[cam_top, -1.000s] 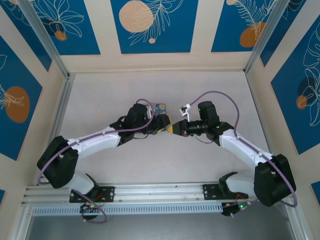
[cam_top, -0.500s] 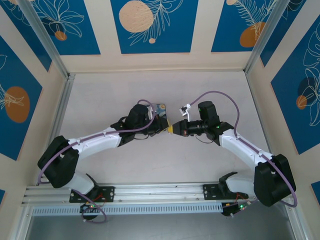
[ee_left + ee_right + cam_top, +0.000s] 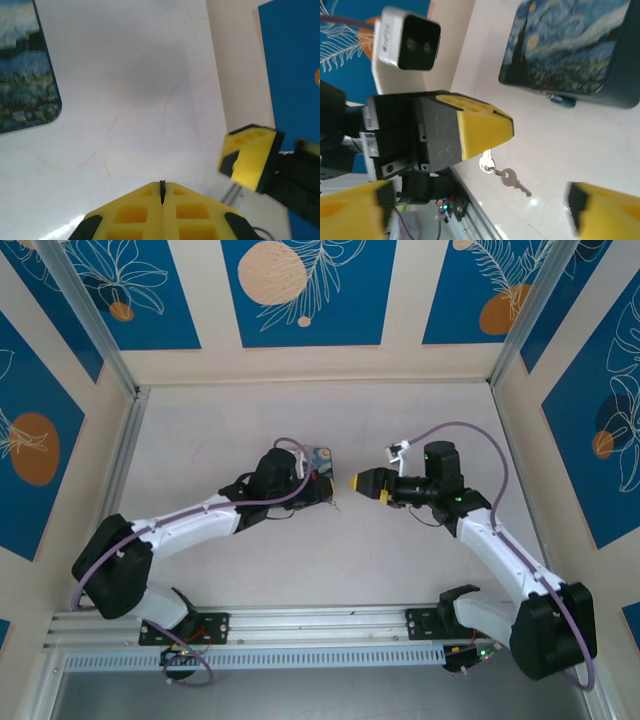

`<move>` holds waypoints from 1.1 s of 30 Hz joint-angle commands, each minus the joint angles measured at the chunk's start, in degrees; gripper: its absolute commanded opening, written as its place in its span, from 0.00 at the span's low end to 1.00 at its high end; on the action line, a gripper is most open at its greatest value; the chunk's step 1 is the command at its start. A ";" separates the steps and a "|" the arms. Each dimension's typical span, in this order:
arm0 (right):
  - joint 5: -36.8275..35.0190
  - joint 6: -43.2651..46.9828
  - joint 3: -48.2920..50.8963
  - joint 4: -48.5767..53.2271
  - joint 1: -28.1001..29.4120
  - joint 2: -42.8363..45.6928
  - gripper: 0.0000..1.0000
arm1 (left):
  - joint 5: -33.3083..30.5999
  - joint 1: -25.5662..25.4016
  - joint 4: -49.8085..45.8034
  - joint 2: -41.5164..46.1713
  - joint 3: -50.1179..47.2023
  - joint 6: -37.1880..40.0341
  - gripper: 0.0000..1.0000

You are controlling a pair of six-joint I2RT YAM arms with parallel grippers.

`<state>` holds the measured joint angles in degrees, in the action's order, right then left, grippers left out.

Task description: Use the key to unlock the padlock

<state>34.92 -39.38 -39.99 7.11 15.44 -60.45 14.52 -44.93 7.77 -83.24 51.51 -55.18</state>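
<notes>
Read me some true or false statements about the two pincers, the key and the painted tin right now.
1. The right pincer is open. True.
2. The left pincer is wide open. False: its fingers are pressed together.
3. A key dangles under the left pincer's tip. True.
4. The right pincer holds the painted tin. False: the tin lies on the table, ungripped.
</notes>
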 commanded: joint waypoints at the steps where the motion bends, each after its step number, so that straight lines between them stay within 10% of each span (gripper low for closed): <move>1: -1.11 -4.75 1.06 0.87 -1.25 2.74 1.00 | -3.50 -0.43 1.43 4.27 1.50 9.64 0.00; 18: -10.67 -28.56 10.35 -39.97 1.66 0.99 0.88 | -13.44 -0.54 33.78 3.43 -5.88 5.39 0.00; 26: -23.71 -29.59 7.78 -30.41 2.79 0.65 1.00 | -15.22 -0.87 37.66 1.55 -5.71 2.54 0.00; 33: -20.43 -31.19 5.25 -35.36 2.68 -5.92 1.00 | -17.09 -0.86 39.91 0.56 -6.48 0.42 0.00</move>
<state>14.13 -69.30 -32.64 -24.62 17.85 -64.66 -0.62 -45.15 43.59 -81.76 45.93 -52.86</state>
